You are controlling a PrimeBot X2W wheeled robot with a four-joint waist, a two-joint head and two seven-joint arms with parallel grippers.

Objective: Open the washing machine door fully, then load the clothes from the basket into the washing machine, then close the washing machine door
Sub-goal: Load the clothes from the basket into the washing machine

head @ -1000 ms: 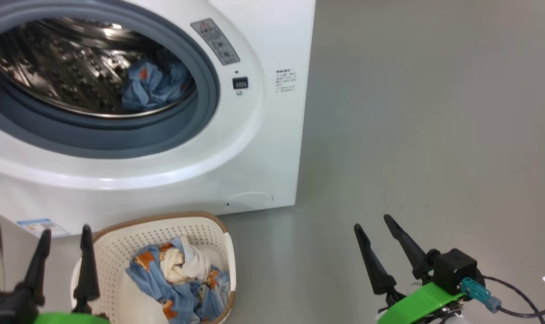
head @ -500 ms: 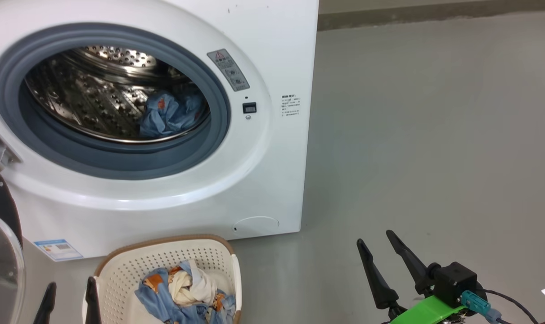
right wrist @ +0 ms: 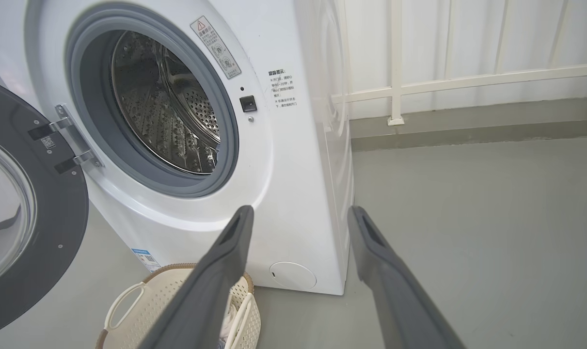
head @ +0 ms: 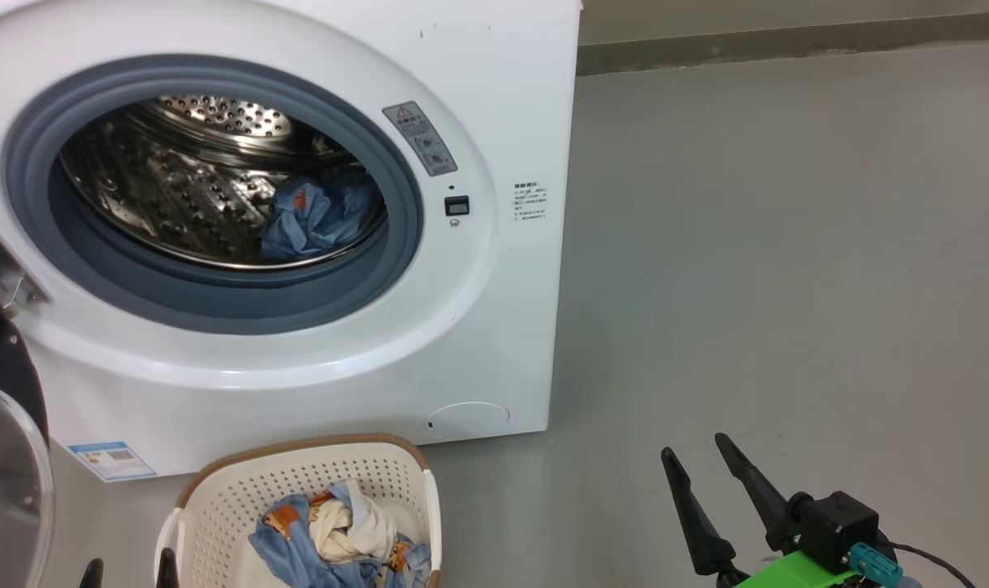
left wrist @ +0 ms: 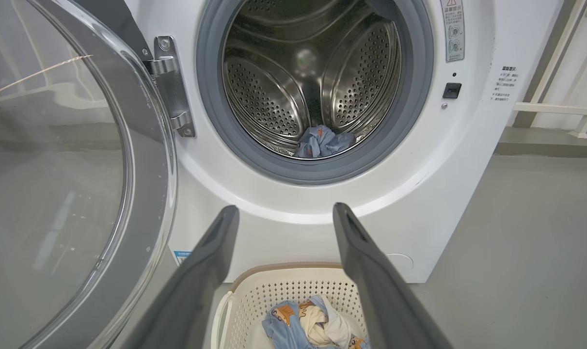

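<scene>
1. The clothes [head: 339, 535] lie as a small bundle inside the basket [head: 241, 498]. They are light blue fabric printed with small orange-brown animals, twisted around a white cloth piece.
2. One more blue piece [head: 318, 219] of the same print rests low in the steel drum [head: 175, 196], towards its right side near the front lip.
3. The basket is cream-white and perforated, with a brown woven-look rim. It stands on the floor [head: 788, 286] just in front of the washing machine [head: 494, 327], below the round opening.
4. The washing machine is a white box, and a grey-blue gasket [head: 216, 302] rings its opening. A blue energy sticker [head: 112, 461] sits low on the left of the front and a round flap [head: 467, 418] low on the right.
5. The washing machine door [right wrist: 55, 232] stands swung open to the left on a metal hinge [left wrist: 169, 82]. It has a wide black rim around a bulging clear window.
6. The left pincer [left wrist: 284, 208] hangs above the basket, its fingers spread wide and empty, pointing at the machine's front.
7. The right pincer [head: 694, 445] is well off to the right over bare grey floor, fingers wide apart, gripping nothing.
</scene>
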